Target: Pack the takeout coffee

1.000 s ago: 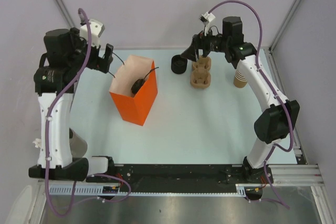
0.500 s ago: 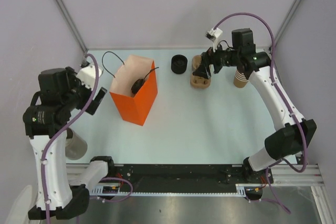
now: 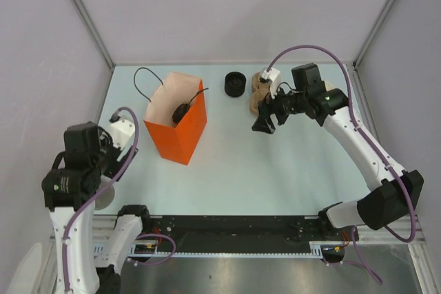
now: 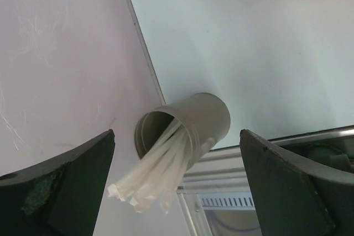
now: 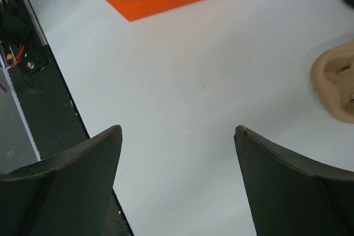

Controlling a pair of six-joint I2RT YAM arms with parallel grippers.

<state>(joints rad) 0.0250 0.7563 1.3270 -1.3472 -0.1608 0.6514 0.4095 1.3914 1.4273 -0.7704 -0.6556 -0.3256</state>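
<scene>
Both stand wide and empty, the right gripper (image 5: 177, 132) right of the bag (image 3: 180, 141) and the left gripper (image 4: 177, 134) near-left of it, so a careless swing could topple it and spill the black mouse inside.

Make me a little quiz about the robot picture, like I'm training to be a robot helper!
1. True or false: the right gripper is holding a paper cup.
2. What colour is the open bag? A blue, B orange, C green.
3. Fill the gap: the grey cup in front of the left gripper holds thin white ____.
Key: 1 false, it is open and empty. 2 B. 3 sticks.
</scene>
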